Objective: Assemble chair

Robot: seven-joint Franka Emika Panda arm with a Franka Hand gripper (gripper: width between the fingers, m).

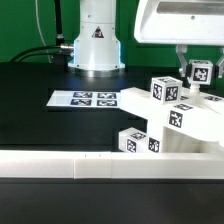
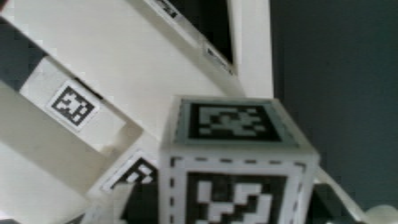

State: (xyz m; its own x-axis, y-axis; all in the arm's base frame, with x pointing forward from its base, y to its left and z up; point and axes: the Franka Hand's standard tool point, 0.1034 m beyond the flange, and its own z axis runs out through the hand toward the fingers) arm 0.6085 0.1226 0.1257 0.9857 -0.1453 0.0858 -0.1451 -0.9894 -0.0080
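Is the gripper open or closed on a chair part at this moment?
Closed, on a tagged block. In the exterior view the gripper hangs just above the white chair parts, and its fingertips are visible, gripping the block.

Bright, even overhead light; white parts near glare against the dark counter [image 1: 40,85]. Wrist view is soft and blurred, especially the nearest tagged block [image 2: 231,165].

A black table [image 1: 40,110] carries the marker board [image 1: 85,99], white chair parts [image 1: 165,125] and a long white rail [image 1: 100,162].

Hand [image 1: 199,82] above chair [image 1: 175,120]; marker board [image 1: 86,99] behind; rail [image 1: 80,163] in front.
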